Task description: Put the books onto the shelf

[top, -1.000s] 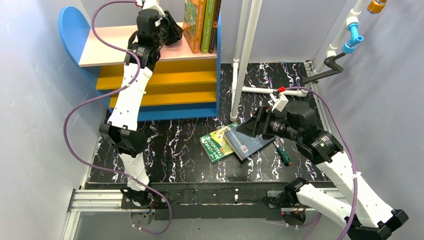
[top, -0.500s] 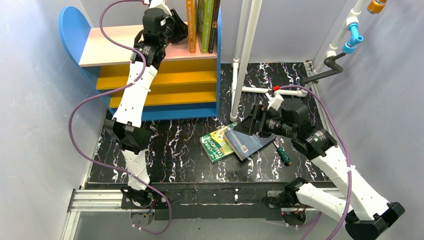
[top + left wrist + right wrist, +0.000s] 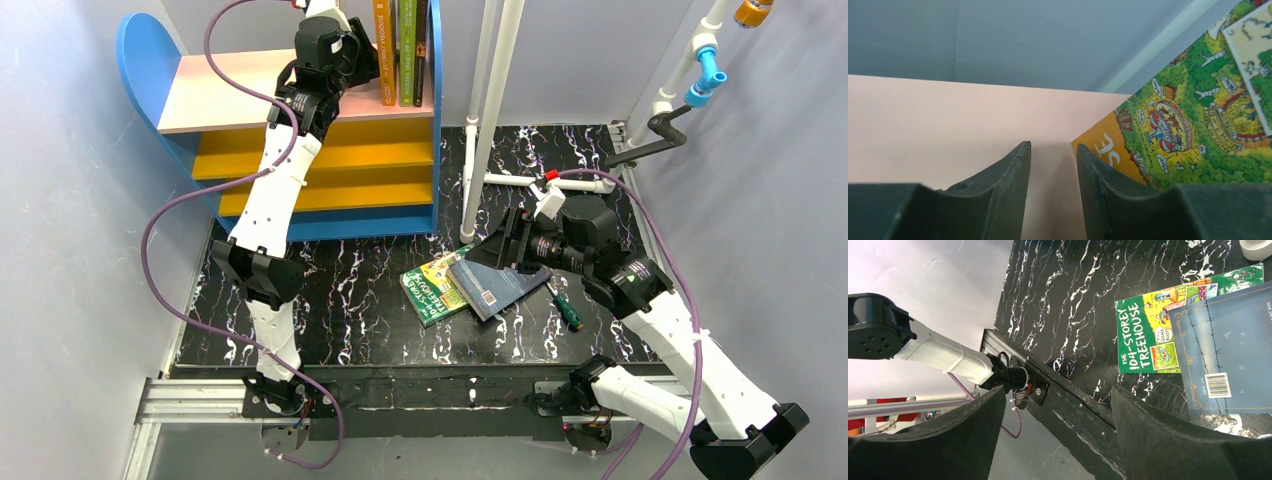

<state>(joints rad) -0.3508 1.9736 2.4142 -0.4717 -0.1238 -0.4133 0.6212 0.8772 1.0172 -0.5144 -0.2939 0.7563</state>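
In the upper middle of the overhead view, the orange book stands upright, outermost of three, on the shelf's pink top board. The left gripper sits just beside its cover, jaws a narrow slit apart over bare board, grasping nothing. Whether a finger touches the cover is hard to tell. It should draw away leftward and level, so the book is not tipped. The right gripper hangs wide and empty over the green book and dark blue book, overlapped at frame centre.

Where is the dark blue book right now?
The dark blue book lies on the table, right of centre in the top view, overlapping the green Treehouse book on its left; the screwdriver lies to its right.
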